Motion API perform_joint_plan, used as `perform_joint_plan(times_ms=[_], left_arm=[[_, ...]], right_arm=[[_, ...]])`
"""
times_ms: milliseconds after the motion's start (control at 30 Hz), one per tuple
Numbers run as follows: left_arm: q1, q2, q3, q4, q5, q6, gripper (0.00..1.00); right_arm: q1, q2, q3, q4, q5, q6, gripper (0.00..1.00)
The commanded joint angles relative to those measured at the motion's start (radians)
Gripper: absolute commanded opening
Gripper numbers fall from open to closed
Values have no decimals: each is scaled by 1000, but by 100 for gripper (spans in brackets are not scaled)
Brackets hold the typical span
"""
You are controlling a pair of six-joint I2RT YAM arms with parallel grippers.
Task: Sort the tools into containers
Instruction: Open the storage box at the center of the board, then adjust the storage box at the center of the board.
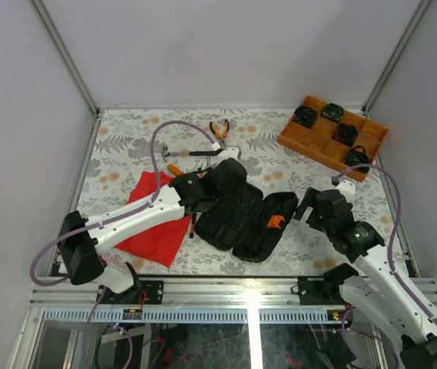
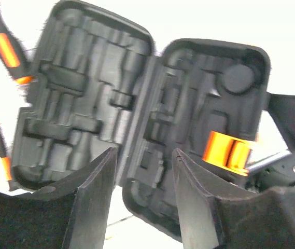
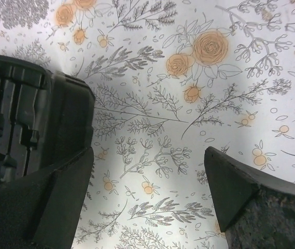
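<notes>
The black tool case (image 1: pixel 258 224) lies open mid-table, its orange latch (image 1: pixel 275 221) on the right half. Its moulded slots (image 2: pixel 85 93) hold nothing in the left wrist view. My left gripper (image 1: pixel 226 178) (image 2: pixel 143 155) hangs over the case's hinge, open, with nothing between its fingers. Behind the case lie the hammer (image 1: pixel 195 153) and the orange-handled pliers (image 1: pixel 219 131). Orange-and-black screwdrivers (image 1: pixel 193 225) (image 2: pixel 4 49) lie by the case's left side. My right gripper (image 1: pixel 310 206) (image 3: pixel 150 161) stands open over bare tablecloth, just right of the case's edge (image 3: pixel 28 119).
A red cloth (image 1: pixel 153 223) lies under my left arm at the front left. An orange compartment tray (image 1: pixel 333 138) holding black round items sits at the back right. Grey walls close in the table on three sides.
</notes>
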Motion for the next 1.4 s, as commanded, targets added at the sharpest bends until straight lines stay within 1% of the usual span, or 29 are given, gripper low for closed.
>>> perform_joint_plan(times_ms=[0,100,233,333,500,567,633,733,800,900,1000,1100,1167,1200,1233,1367], left_arm=[[101,-88,-115,23,-19,19,47],[145,-127,-188,35,-21,32,52],[182,-154,-259,38,-29,45,54],[196,-158,-292,38,-29,45,54],[206,-139,-300,63,-42,76,56],[210,-133,-303,75,-43,85,57],[212,-118,-301,85,-44,96,57],[213,-93,-296,94,-51,114,58],[213,-76,-294,100,-56,121,58],[215,-54,-300,101,-71,126,58],[214,-44,-320,110,-76,127,58],[214,-40,-341,120,-71,124,58],[214,-38,-356,128,-58,120,58],[213,-38,-363,130,-51,115,58],[213,-40,-369,130,-40,109,57],[210,-72,-413,158,7,85,57]], right_arm=[[4,-27,63,-52,54,-1,94],[5,-23,62,-62,4,14,94],[4,-32,90,-139,35,33,94],[4,-52,86,-130,27,37,94],[4,-44,116,-181,23,92,93],[4,-50,92,-155,7,106,93],[4,-40,55,-118,-44,127,92],[3,11,-13,-34,-133,148,89],[3,53,-42,14,-161,148,87],[4,114,-61,63,-162,134,82],[4,174,-67,97,-149,111,74],[3,234,-71,142,-135,86,60],[-4,265,-64,167,-113,62,55],[-12,281,-57,178,-103,44,55],[-22,299,-47,184,-90,24,53],[-60,377,-7,243,-77,-99,39]])
